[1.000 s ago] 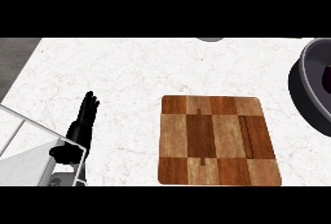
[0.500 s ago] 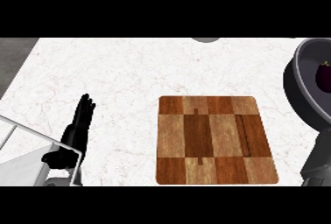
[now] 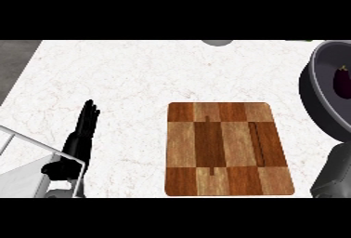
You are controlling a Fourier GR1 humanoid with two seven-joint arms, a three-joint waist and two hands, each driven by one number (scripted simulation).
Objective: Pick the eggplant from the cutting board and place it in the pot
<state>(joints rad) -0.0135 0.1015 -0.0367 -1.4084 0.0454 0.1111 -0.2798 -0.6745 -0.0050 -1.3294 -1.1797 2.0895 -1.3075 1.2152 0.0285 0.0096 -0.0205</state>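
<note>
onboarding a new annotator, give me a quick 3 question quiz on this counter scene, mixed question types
1. True or false: the eggplant lies on the cutting board.
2. Multiple choice: the left hand is
A. curled round the eggplant
B. open, fingers straight, resting left of the board
C. pressing on the pot
3. Fill in: the pot stands at the view's ____ edge.

Key
1. False; it lies inside the pot, and nothing lies on the board.
2. B
3. right

Note for the trainee: at the lower right only a grey forearm shows; the right hand itself is out of view.
</note>
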